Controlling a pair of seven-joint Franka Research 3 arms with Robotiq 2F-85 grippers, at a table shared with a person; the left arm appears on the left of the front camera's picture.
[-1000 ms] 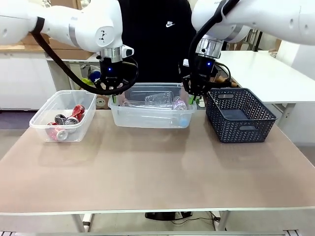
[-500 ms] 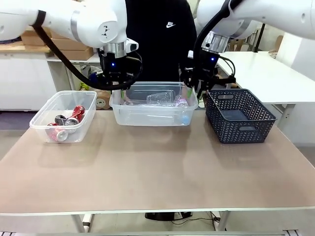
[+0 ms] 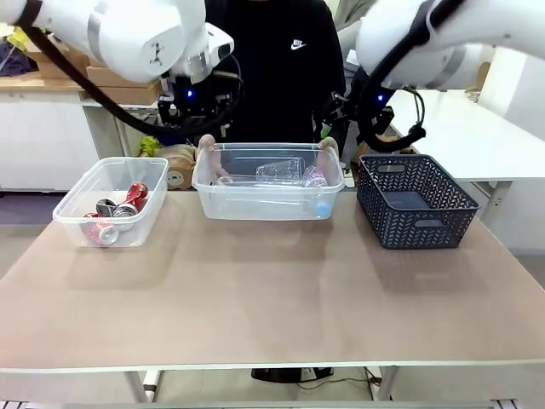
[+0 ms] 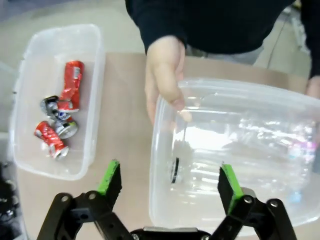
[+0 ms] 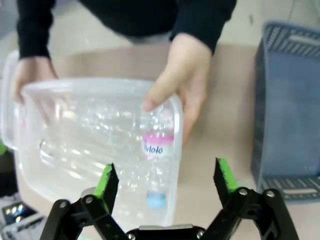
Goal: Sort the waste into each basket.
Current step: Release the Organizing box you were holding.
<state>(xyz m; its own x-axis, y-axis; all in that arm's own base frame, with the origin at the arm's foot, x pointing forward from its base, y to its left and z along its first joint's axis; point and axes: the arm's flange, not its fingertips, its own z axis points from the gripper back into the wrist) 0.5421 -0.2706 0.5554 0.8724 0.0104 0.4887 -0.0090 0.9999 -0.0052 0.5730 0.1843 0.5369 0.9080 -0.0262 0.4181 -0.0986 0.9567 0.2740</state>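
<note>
Three containers stand in a row along the far half of our table [image 3: 272,298]. On the left, the first tub [image 3: 77,223] holds the red and silver cans [image 3: 115,213], lying in a small heap. Above and behind the middle tub's left end hangs our left gripper [image 4: 170,182], raised clear of the rim, its green-padded fingers spread wide with nothing between them. The middle tub [image 3: 255,204] holds the clear bottles [image 3: 281,173], one with a pink label and a blue cap [image 5: 157,150]. The person across from us grips this tub at both short ends: one hand [image 4: 165,75] over the left rim, the other hand [image 5: 187,90] over the right rim, thumbs inside. Our right gripper [image 5: 165,185] hovers above the tub's right end, also spread wide and holding nothing. On the far right sits the dark lattice basket [image 3: 417,204], just beside the middle tub and apart from it; we see no waste inside.
</note>
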